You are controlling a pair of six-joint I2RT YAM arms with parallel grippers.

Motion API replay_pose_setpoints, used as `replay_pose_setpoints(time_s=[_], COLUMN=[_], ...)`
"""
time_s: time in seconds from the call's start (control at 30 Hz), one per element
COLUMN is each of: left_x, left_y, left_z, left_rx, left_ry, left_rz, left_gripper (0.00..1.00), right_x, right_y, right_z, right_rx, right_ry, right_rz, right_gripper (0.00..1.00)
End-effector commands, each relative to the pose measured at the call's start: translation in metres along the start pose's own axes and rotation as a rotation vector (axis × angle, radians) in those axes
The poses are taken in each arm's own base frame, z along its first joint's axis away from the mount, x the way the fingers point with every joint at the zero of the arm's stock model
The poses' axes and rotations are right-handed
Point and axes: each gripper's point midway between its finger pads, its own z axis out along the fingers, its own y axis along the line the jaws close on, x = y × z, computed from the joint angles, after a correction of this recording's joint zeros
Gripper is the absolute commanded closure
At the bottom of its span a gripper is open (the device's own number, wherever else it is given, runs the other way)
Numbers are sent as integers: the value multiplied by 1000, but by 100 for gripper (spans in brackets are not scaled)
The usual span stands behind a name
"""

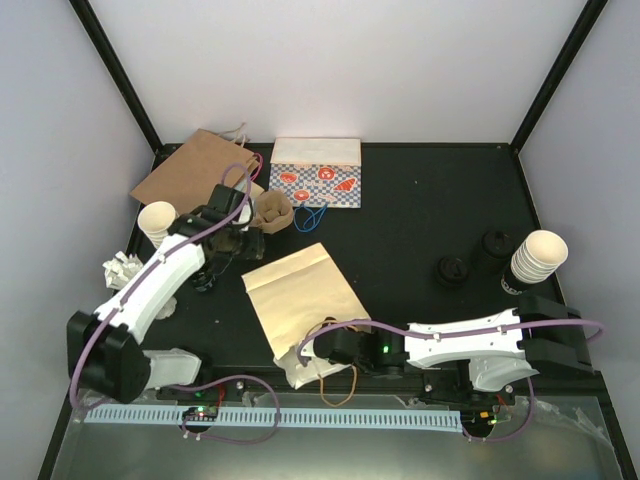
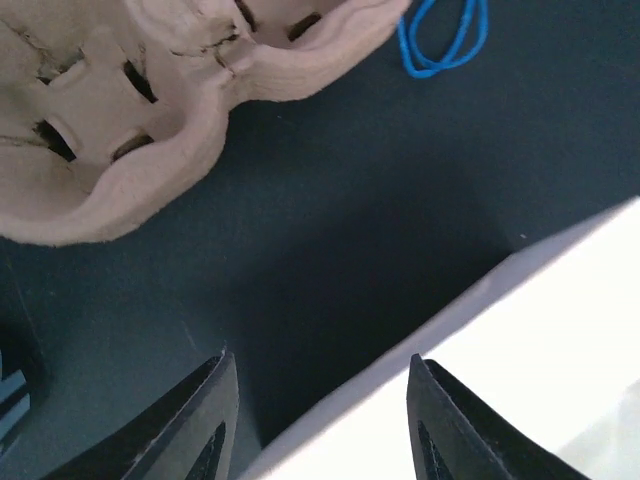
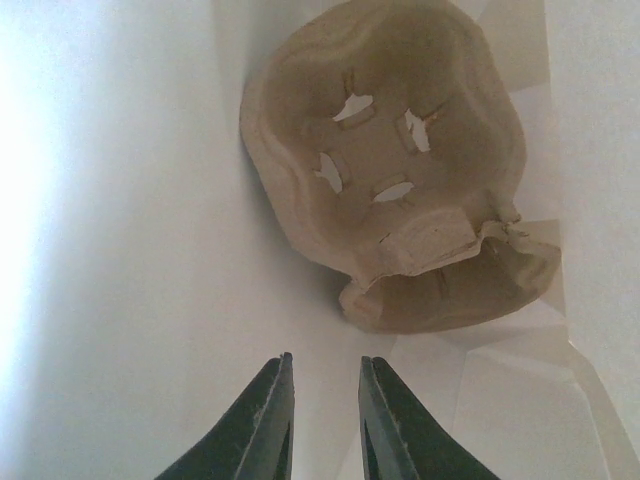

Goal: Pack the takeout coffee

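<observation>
On the bench (image 1: 400,200) the tan paper bag (image 1: 300,295) lies flat, its mouth at the right pincer (image 3: 325,358), whose nearly closed jaws perhaps hold it open, though I cannot tell, while the left pincer (image 2: 320,358) hangs open and empty by the cardboard carrier (image 2: 110,130), well apart from the lidded takeout coffee (image 1: 450,270).

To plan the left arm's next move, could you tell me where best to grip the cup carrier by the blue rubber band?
Probably the cup carrier by its thin outer rim, on the edge facing the left gripper. Come from above, one finger inside the hollow, one outside: the body looks too wide to span, the rim is narrow.
</observation>
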Motion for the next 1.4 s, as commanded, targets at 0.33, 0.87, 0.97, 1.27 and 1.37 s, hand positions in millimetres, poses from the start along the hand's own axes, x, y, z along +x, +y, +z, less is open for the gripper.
replay_pose_setpoints(time_s=[0.33, 0.87, 0.97, 1.27, 1.37], left_x=[-13, -5, -1, 6, 8], left_y=[13, -11, -25, -67, -85], left_z=[49, 77, 80, 84, 85], left_rx=[-66, 80, 163, 359, 400], left_ry=[92, 170, 191, 223, 231], left_rz=[-53, -32, -25, -47, -32], left_gripper=[45, 50, 52, 54, 54], right_x=[-23, -37, -35, -31, -28], right_y=[-25, -65, -67, -66, -64], right_z=[-4, -17, -19, -22, -22], right_rx=[68, 189, 197, 186, 183], right_ry=[-79, -123, -121, -110, -104], right_rz=[11, 11, 10, 13, 17], right_gripper=[80, 80, 80, 80, 80])
